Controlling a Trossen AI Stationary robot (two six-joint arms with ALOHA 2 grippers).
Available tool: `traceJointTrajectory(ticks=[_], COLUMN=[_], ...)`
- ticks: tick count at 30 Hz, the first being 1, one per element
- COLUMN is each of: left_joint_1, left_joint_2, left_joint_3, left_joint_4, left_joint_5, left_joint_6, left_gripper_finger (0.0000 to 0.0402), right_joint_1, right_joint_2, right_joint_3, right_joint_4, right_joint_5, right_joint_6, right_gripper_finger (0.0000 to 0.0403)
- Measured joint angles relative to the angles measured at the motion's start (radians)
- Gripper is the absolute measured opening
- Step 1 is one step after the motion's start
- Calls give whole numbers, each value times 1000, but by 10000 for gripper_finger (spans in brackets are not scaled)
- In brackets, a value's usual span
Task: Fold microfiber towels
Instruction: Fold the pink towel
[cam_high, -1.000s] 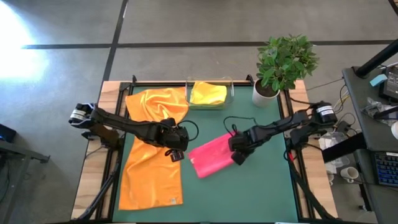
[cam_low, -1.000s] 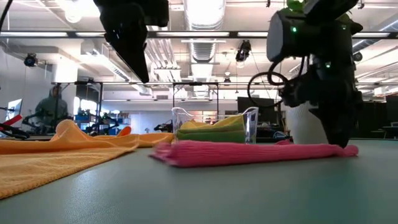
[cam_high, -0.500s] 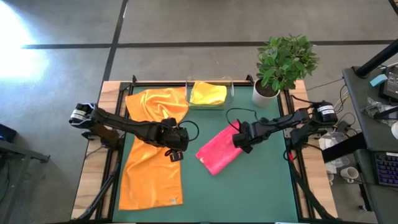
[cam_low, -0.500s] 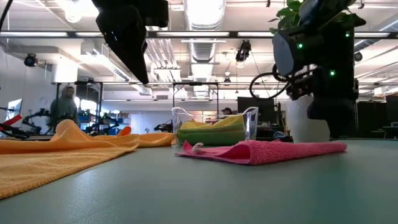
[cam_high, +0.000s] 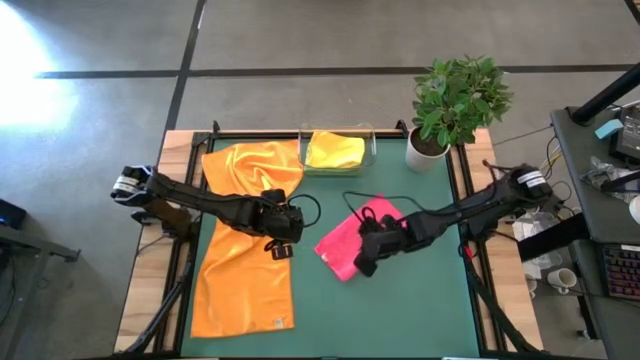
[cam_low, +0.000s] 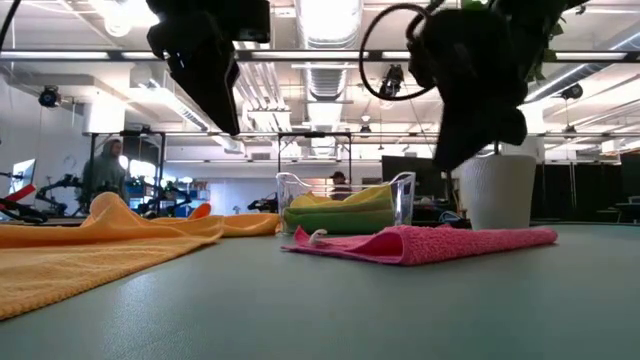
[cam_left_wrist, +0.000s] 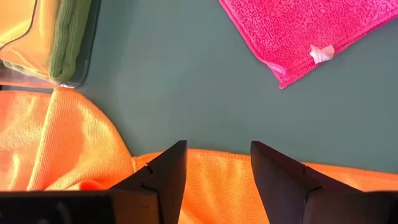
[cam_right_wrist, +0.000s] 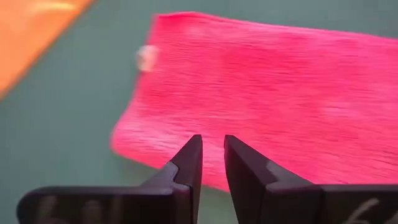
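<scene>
The right arm's fingers (cam_right_wrist: 211, 160) stand narrowly parted with only a slim gap between them, grasping nothing; they hang just above the near edge of the folded hot pink towel (cam_right_wrist: 261, 93), whose small white tag (cam_right_wrist: 147, 57) lies ahead of them toward the far corner. In the high view these right fingers (cam_high: 366, 258) sit over the lower end of the pink towel (cam_high: 350, 240), the arm reaching in from the counter's right side.

The left arm's fingers (cam_left_wrist: 214, 174) are spread apart and empty, hovering over the edge of the large orange towel (cam_left_wrist: 205, 180) spread flat beneath them. Ahead of them lies bare green counter (cam_left_wrist: 186, 81), then the pink towel's tagged corner; off to one side ahead sits the clear plastic tray (cam_left_wrist: 87, 50) with a yellow towel (cam_left_wrist: 18, 25) and a lime green towel (cam_left_wrist: 71, 34) folded inside. In the high view the left fingers (cam_high: 281, 243) rest over the orange towel (cam_high: 245, 250), just beside the pink one, with the tray (cam_high: 372, 150) beyond both and a potted plant (cam_high: 455, 100) at the far right corner
</scene>
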Motion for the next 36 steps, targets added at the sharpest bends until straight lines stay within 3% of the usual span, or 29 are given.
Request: traceJointTrajectory(ticks=[6, 15, 22, 36], left_joint_1=[0, 0, 0, 0], left_joint_2=[0, 0, 0, 0], left_joint_3=[-1, -1, -6, -127], left_joint_4=[4, 5, 25, 341], left_joint_5=[0, 2, 2, 86], left_joint_6=[37, 98, 105, 274], left_gripper_finger=[162, 162, 162, 162], right_joint_1=[34, 47, 65, 179], right_joint_2=[63, 208, 272, 274], right_joint_3=[0, 0, 39, 169], right_joint_4=[125, 186, 176, -343], right_joint_5=[-60, -69, -163, -176], right_joint_6=[41, 142, 185, 286], right_gripper_finger=[59, 59, 59, 59])
